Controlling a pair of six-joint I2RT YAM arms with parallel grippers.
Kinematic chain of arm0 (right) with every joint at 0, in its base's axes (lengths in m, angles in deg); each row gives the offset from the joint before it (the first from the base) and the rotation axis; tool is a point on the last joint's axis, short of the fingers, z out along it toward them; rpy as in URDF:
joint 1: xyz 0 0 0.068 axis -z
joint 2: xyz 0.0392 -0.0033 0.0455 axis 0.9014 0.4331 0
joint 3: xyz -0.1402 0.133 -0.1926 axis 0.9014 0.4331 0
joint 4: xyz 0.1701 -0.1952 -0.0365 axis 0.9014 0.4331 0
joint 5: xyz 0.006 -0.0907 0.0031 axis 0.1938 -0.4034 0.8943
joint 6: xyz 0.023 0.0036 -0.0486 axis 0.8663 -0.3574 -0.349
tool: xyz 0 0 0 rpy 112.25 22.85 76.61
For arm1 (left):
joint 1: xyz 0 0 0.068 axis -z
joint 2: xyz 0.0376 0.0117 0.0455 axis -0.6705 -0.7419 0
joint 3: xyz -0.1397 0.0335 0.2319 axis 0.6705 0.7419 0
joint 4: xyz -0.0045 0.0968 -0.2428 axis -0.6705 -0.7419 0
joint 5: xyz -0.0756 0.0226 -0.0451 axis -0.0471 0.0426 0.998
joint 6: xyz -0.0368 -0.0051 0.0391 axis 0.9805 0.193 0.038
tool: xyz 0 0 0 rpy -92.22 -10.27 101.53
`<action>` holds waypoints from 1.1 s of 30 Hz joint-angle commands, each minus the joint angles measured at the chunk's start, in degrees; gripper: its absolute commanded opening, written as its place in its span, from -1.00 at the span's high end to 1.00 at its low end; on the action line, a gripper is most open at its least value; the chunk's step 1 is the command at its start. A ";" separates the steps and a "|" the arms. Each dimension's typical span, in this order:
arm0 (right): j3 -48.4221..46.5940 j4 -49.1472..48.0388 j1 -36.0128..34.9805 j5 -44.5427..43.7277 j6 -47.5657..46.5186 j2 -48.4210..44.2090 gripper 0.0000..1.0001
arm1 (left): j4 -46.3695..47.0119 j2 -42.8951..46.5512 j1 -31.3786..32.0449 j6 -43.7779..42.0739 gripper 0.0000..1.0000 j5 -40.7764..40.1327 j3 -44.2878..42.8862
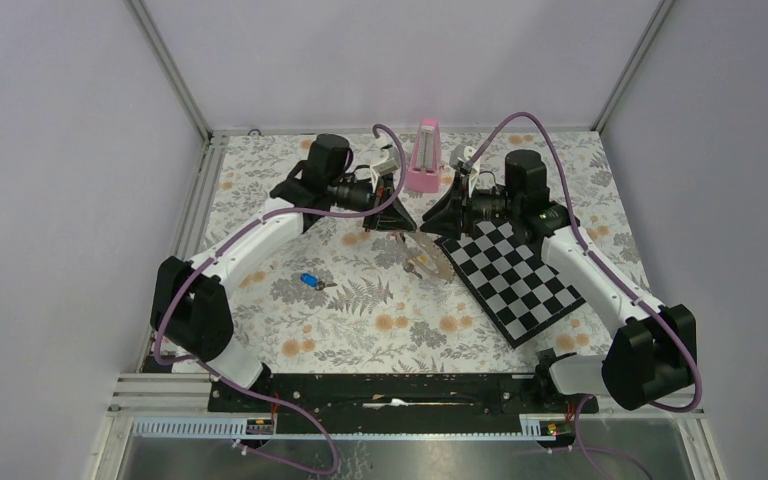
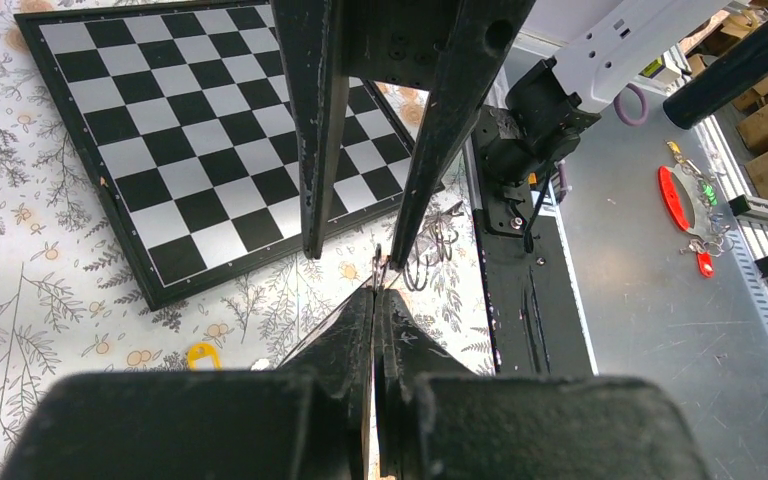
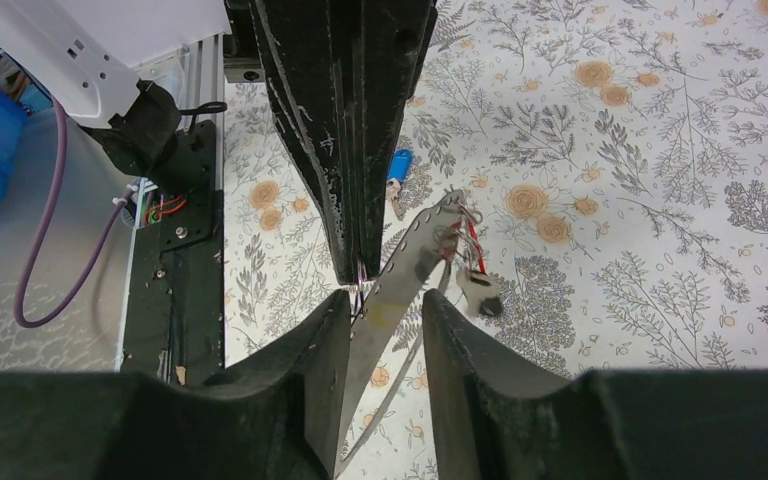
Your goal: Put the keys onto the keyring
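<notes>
My left gripper (image 2: pixel 377 290) is shut on a small silver ring (image 2: pixel 381 268) of the keyring, lifted well above the floral mat. From that ring the grey strap (image 3: pixel 403 275) hangs down, with a red piece (image 3: pixel 471 238) near its far end. The strap passes between the fingers of my right gripper (image 3: pixel 387 297), whose jaws stand apart around it; the left finger (image 3: pixel 332 330) is almost against it. On the mat to the left lies the blue key (image 1: pixel 310 281), which also shows in the right wrist view (image 3: pixel 400 165). Below the grippers lies the yellow key (image 2: pixel 201 355). Both grippers meet at the mat's middle back (image 1: pixel 415 215).
A black-and-white chequered board (image 1: pixel 520 275) lies on the right side of the mat, under the right arm. A pink block (image 1: pixel 424 157) stands at the back centre. The black base rail (image 1: pixel 390 390) runs along the near edge.
</notes>
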 commanded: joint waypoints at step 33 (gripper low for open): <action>-5.14 15.27 -2.78 -9.16 -10.97 -2.82 1.00 | 7.65 -1.20 0.69 -1.21 0.68 -3.17 0.17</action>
